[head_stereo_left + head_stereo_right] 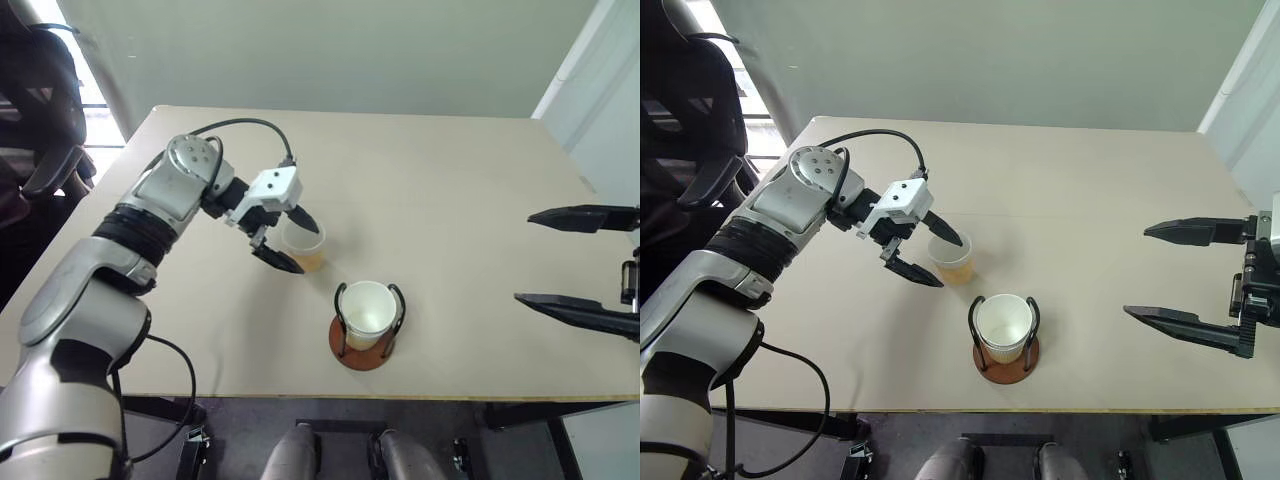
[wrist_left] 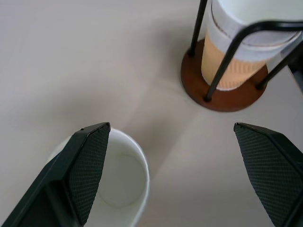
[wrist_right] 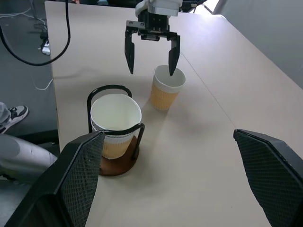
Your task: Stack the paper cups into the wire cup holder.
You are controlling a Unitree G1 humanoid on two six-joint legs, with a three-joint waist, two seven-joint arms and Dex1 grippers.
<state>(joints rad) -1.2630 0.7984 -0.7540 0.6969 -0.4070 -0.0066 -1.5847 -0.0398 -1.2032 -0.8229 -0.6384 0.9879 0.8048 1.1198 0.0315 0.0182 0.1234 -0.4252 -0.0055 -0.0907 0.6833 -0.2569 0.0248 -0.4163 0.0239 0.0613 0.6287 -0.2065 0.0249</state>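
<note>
A loose paper cup (image 1: pixel 308 262) stands upright on the table, tan ribbed outside and white inside. My left gripper (image 1: pixel 307 249) hangs open just above it. One fingertip (image 3: pixel 173 66) is over the cup's mouth and the other is off to the side. In the left wrist view the cup (image 2: pixel 124 187) sits partly behind one finger (image 2: pixel 87 165). The wire cup holder (image 1: pixel 362 357), nearer the front edge, holds two nested cups (image 2: pixel 236 71) inside its black loops. My right gripper (image 1: pixel 1136 272) hovers open, well to the right, with nothing in it.
The beige table (image 1: pixel 450 170) stretches wide behind and to the right of the cups. A black chair (image 1: pixel 40 110) stands past the table's left edge. The holder sits close to the front edge (image 1: pixel 400 396). A shoe (image 3: pixel 12 116) and cables lie on the floor.
</note>
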